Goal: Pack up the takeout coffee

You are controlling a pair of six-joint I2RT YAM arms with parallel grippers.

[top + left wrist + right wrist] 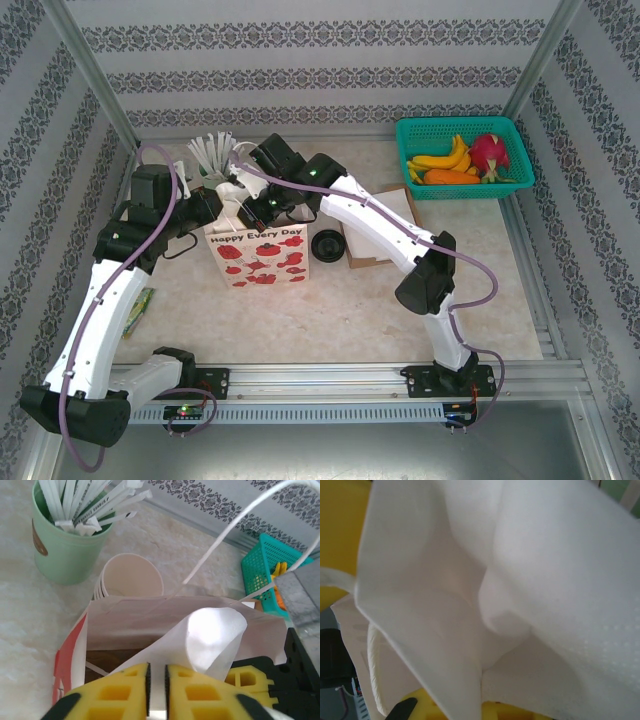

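Note:
A white paper bag (pixel 258 258) printed with red shapes stands open left of the table's middle; its far wall (pixel 130 620) rises behind my fingers. A white napkin (pixel 215 635) curls over the bag's mouth. My left gripper (pixel 156 667) is above the bag, its yellow jaws narrowly parted with the napkin's edge in the gap. My right gripper (pixel 255 210) meets it from the right over the bag, shut on the napkin (pixel 520 580), which hides most of its fingers. The takeout coffee is hidden; the bag's inside is dark.
A mint-green cup of white straws (pixel 65 540) and a stack of cream paper cups (pixel 131 577) stand behind the bag. A black lid (pixel 327 245) and flat white sheets (pixel 385 225) lie to its right. A teal fruit basket (pixel 463 150) sits back right.

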